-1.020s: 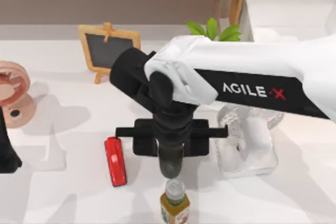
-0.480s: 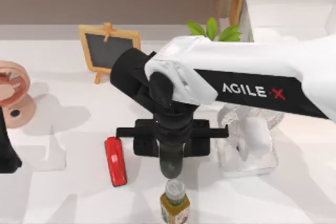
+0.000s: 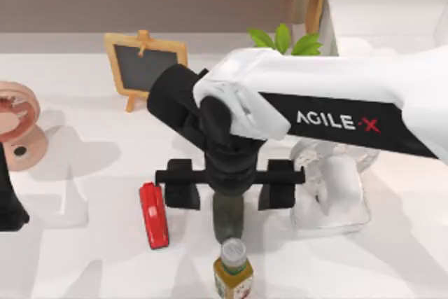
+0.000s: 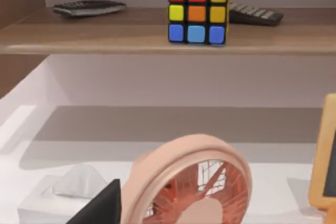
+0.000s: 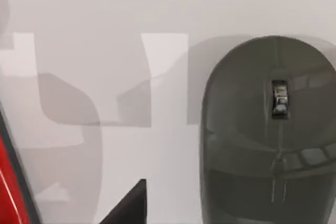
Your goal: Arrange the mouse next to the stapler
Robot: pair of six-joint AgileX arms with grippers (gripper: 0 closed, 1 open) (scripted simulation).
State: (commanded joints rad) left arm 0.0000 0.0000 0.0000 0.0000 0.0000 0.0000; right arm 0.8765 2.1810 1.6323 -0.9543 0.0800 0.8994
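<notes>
Since half a second ago, from above, the right pincer (image 3: 229, 184) has spread wide over the mouse (image 3: 228, 218), released on the desk (image 3: 91, 250) near the stapler (image 3: 154, 214). Right wrist: mouse beside stapler; lift straight up.
</notes>
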